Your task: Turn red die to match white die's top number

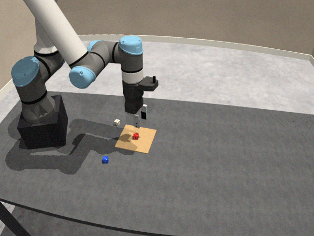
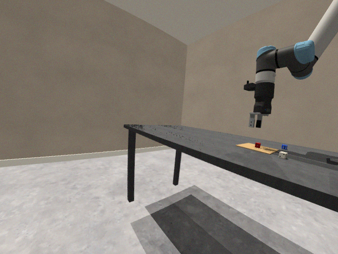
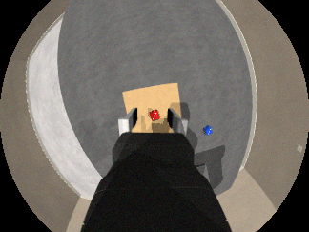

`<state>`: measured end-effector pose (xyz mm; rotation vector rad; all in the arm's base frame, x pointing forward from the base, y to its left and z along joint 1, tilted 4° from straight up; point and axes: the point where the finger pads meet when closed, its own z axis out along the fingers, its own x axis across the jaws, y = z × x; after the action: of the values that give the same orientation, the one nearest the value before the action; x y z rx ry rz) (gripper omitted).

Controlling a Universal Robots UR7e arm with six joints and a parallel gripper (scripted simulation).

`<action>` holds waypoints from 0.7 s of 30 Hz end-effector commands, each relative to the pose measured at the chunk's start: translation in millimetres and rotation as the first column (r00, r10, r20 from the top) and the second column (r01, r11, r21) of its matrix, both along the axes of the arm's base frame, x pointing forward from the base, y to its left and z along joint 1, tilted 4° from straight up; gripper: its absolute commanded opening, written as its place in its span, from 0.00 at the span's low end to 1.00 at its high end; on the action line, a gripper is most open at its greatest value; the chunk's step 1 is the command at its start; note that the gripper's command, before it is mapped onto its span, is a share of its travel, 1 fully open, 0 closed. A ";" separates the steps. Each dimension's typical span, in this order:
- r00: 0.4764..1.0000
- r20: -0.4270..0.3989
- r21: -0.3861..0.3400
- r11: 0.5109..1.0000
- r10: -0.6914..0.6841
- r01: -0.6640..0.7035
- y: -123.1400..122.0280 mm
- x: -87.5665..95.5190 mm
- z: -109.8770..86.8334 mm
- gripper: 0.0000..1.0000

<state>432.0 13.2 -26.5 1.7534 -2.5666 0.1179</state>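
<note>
The red die (image 1: pixel 135 136) (image 2: pixel 257 144) (image 3: pixel 154 115) lies flat on the tan mat (image 1: pixel 148 136) (image 2: pixel 244 145) (image 3: pixel 167 92), near its middle. Its top shows a few white pips, too small to count surely. The white die (image 1: pixel 117 122) (image 2: pixel 283 154) lies on the table just off the mat, on the robot's side. Its top seems to show one pip; it is not seen in the wrist view. My gripper (image 1: pixel 140 123) (image 2: pixel 254 127) (image 3: pixel 152 114) is open and empty, pointing down well above the mat. In the wrist view the red die appears between the fingertips, far below them.
The blue die (image 1: pixel 105 159) (image 2: pixel 284 147) (image 3: pixel 208 130) lies on the dark table (image 1: pixel 215 165) (image 2: pixel 218 153) (image 3: pixel 210 56), apart from the mat. The robot's black base block (image 1: pixel 45 134) stands at the left in the top view. The arm's shadow falls across part of the mat.
</note>
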 end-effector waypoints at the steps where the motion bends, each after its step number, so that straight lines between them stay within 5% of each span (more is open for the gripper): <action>1: 0.989 -0.008 0.004 0.989 0.151 -0.151 0.8 1.8 -0.2 1.00; 8: 0.948 -0.021 0.003 0.949 0.317 -0.317 2.3 2.5 -1.0 1.00; 21: 0.731 -0.053 0.012 0.732 0.681 -0.681 5.7 0.9 -3.0 1.00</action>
<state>433.1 18.1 -29.3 2.4410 -1.8892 0.0967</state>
